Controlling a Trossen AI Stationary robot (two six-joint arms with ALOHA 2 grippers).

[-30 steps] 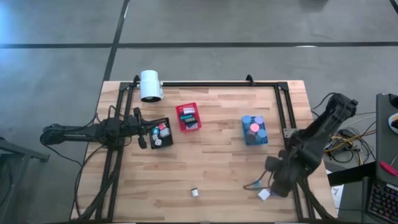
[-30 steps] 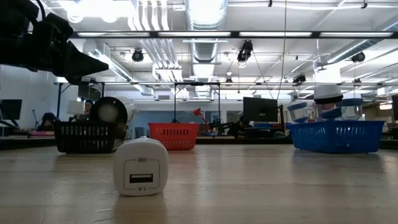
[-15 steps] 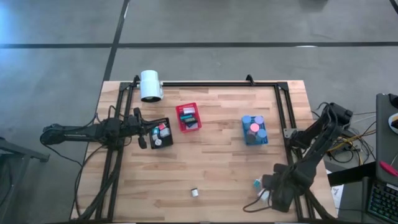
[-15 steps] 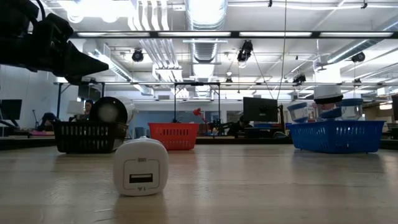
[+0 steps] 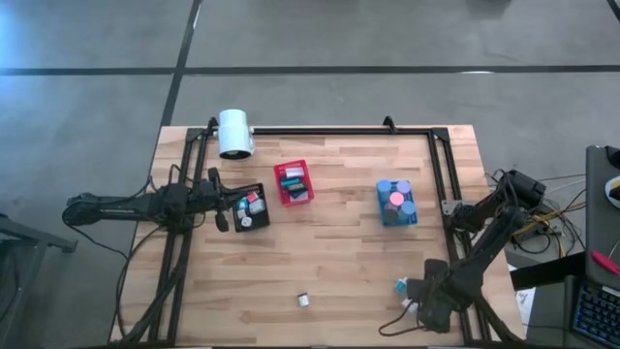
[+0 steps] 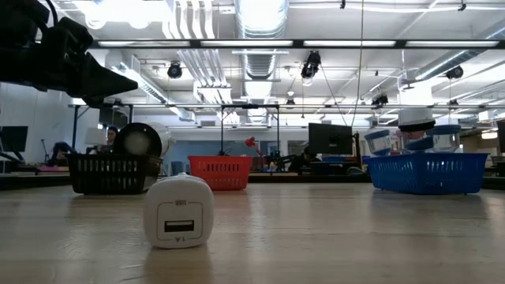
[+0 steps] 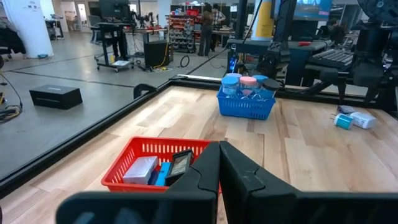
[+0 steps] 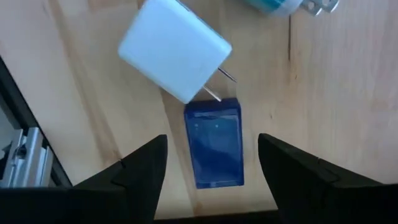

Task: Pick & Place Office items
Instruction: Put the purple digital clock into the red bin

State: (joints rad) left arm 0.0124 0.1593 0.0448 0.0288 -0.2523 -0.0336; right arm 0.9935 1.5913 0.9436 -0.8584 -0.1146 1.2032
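Where the right arm reached over the table [image 5: 339, 262] a second ago, it has drawn back to the near right corner, its right hand [image 8: 211, 163] now spread apart above a blue block [image 8: 214, 150] with a white plug [image 8: 174, 50] touching the block's far end. From above the arm hides the block; only a teal piece [image 5: 400, 285] and part of the plug show beside it. The left hand [image 7: 219, 163] stays pressed together by the red bin [image 7: 158, 163]. A white charger [image 6: 178, 211] lies mid-table.

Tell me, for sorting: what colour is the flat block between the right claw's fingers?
Dark blue block, clearest in the right wrist view.
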